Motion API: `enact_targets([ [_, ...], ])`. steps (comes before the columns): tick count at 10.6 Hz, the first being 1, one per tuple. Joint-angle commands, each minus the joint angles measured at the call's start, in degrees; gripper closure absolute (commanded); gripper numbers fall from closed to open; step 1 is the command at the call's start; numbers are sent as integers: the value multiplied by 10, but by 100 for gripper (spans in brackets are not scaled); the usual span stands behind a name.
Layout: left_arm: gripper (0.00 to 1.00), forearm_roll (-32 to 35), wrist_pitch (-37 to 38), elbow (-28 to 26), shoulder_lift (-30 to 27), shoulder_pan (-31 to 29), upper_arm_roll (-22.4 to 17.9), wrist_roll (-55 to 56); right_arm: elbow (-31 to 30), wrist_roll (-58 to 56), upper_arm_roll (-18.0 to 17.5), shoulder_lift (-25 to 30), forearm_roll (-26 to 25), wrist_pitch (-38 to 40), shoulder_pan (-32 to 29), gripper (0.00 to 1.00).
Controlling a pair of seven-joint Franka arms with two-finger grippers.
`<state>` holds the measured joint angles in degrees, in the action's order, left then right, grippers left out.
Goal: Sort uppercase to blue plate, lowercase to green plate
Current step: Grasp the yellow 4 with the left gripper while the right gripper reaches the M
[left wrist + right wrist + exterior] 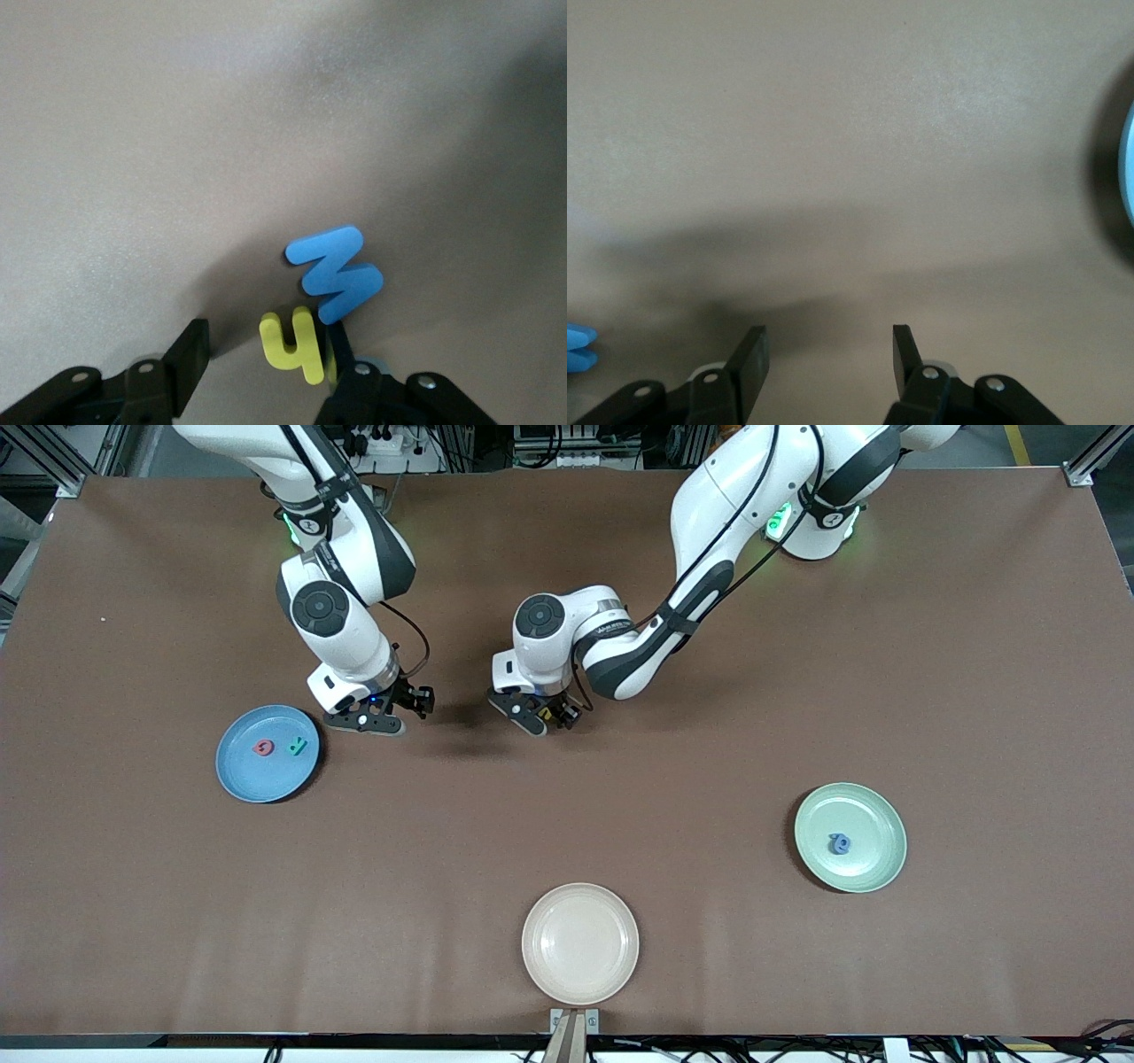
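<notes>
Both pincers hang released: left gripper (261, 359) over the blue M (335, 273) and yellow h (292, 345), right gripper (826, 359) at 3 o'clock of the blue plate (244, 779), which holds two capitals; green plate (873, 868) holds one lowercase, so most remains.

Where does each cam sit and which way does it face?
Front view: high across the table, facing both arms; blue plate, green plate, cream plate.
Left wrist view: on the left wrist, looking down at blue M and yellow h, between open left gripper fingers.
Right wrist view: looking down at bare table past open right gripper.
Shared: blue plate's rim.
</notes>
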<state>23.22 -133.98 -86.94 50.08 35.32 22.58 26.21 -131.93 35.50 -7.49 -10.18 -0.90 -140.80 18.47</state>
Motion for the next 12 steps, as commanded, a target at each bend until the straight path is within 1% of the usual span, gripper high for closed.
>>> enact_targets([
  [1, 47, 16, -11, 4, 5, 4, -7, 11, -3, 35, -2, -4, 4, -13, 3, 36],
  [2, 62, 17, -11, 3, 4, 4, -7, 15, -3, 38, -2, -6, 4, -17, 7, 37],
  [4, 98, 17, -10, -3, 1, 2, -7, 19, -3, 53, -2, -10, 4, -20, 10, 37],
  [6, 100, 16, -1, -4, -10, -5, -7, 22, -3, 101, -18, -19, 4, -31, 21, 37],
  [7, 100, 11, 26, -3, -29, -30, -8, 20, -2, 126, -31, -20, 3, -37, 22, 37],
  [9, 100, -11, 93, 0, -73, -98, 3, 17, 8, 149, -35, -32, -5, -41, 35, 37],
  [11, 100, -22, 108, 0, -99, -181, 11, 1, 10, 153, -35, -40, -6, -50, 46, 37],
  [12, 100, -30, 109, 0, -109, -220, 14, -5, 22, 181, -35, -54, -8, -60, 63, 37],
])
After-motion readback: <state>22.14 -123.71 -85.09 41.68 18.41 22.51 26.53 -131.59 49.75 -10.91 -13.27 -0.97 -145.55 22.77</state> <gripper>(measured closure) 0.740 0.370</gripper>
